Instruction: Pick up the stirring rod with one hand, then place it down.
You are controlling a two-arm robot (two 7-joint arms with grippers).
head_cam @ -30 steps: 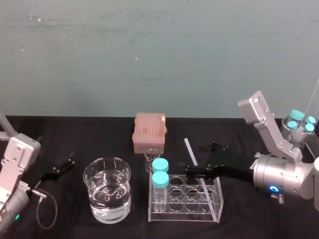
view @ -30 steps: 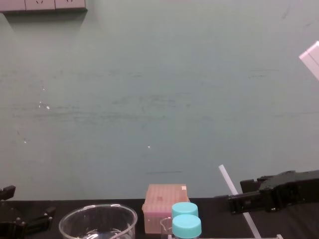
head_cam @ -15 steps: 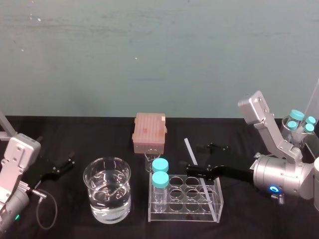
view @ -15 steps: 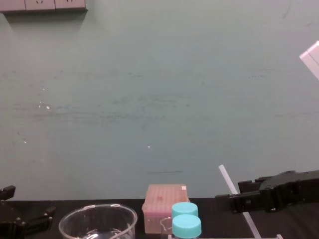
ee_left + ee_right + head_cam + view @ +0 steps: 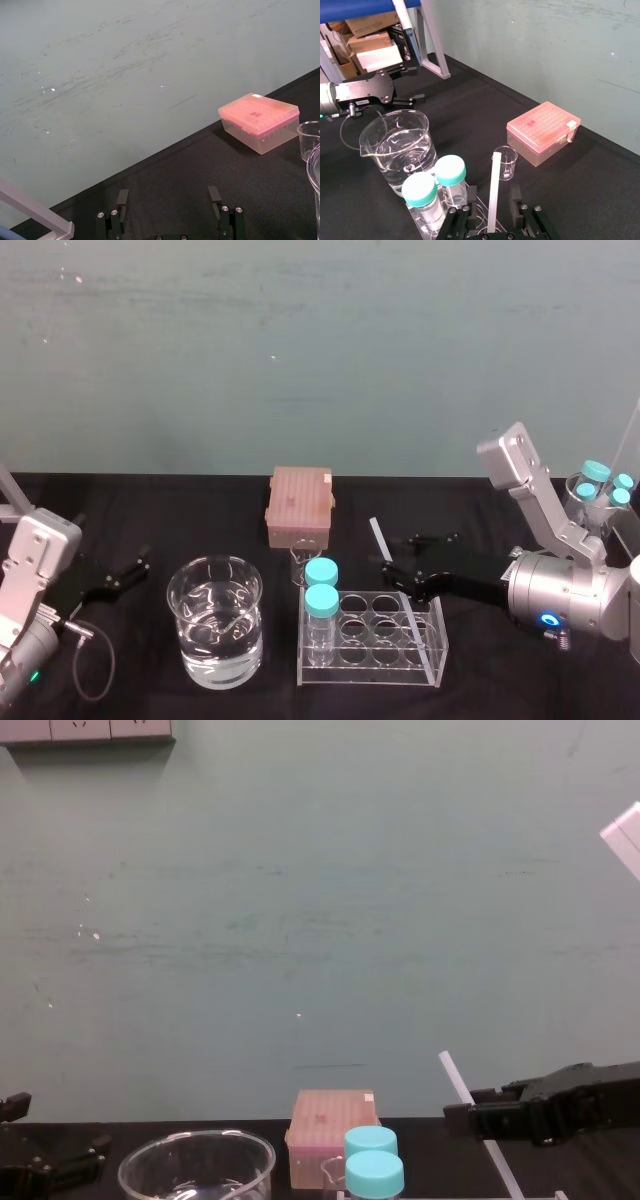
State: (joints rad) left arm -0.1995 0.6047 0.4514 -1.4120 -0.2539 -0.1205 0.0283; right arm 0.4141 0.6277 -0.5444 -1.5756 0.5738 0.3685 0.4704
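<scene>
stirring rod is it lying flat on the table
No, the stirring rod leans at a slant in the clear rack, with the right gripper closing around it and the left gripper parked aside.

Stirring rod (image 5: 380,540) was whitish see-through, bench (image 5: 200,500) plain black, box (image 5: 299,502) pink, bottle caps (image 5: 321,600) turquoise, wall (image 5: 300,360) scuffed dull green.
</scene>
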